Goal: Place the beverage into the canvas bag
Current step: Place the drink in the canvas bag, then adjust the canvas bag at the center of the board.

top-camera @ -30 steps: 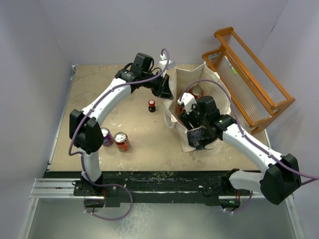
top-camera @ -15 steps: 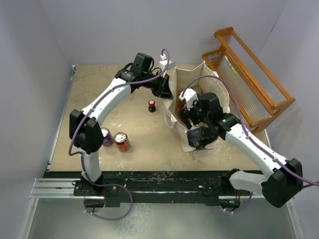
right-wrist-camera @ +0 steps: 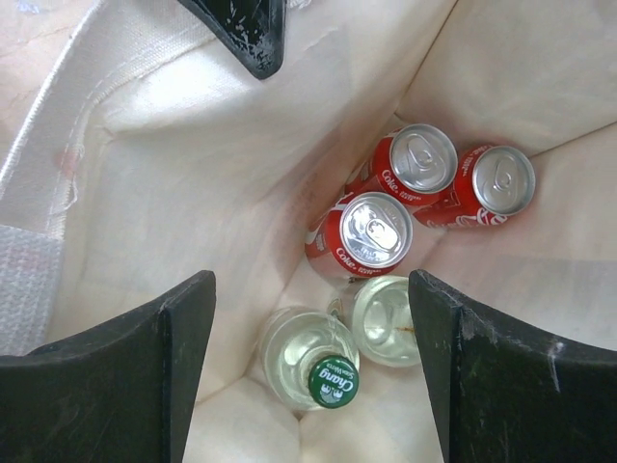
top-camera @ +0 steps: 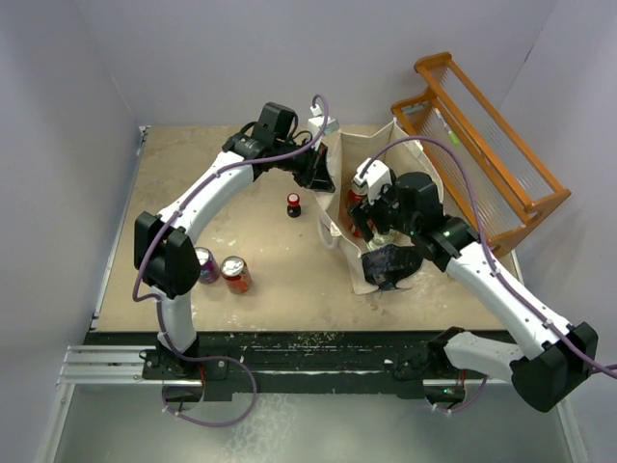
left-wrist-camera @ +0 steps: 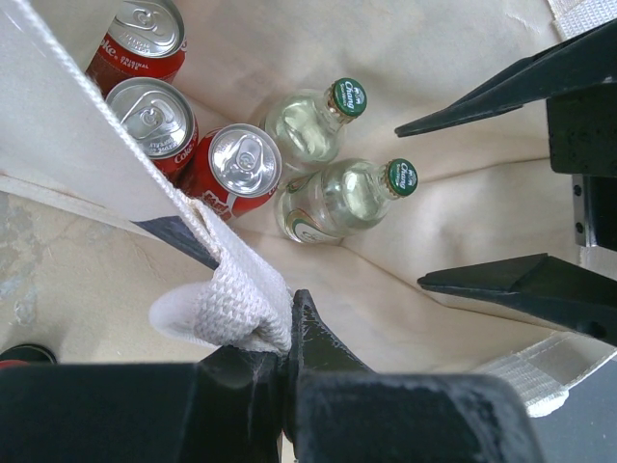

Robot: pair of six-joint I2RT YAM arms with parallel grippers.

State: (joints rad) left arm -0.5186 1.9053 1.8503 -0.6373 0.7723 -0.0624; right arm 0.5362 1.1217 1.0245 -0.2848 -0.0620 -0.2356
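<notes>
While the left claw (left-wrist-camera: 287, 333) is clenched on the woven handle (left-wrist-camera: 231, 309) of the canvas bag (top-camera: 371, 149), the bag's mouth gapes at the desk's (top-camera: 260, 289) right side. Right claw (right-wrist-camera: 310, 318) hangs over the opening, jaws spread, grasping nothing. At the bag's bottom: three red cans (left-wrist-camera: 236, 169), with two green-capped glass bottles (left-wrist-camera: 333, 198) touching, just beside them. On the desk: a small red-capped bottle (top-camera: 293, 204) just left of the bag, and two loose cans (top-camera: 234, 273) by the left arm.

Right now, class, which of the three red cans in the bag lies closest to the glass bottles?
The lowest red can in the right wrist view: it borders both glass bottles; the other two lie beyond it.
</notes>
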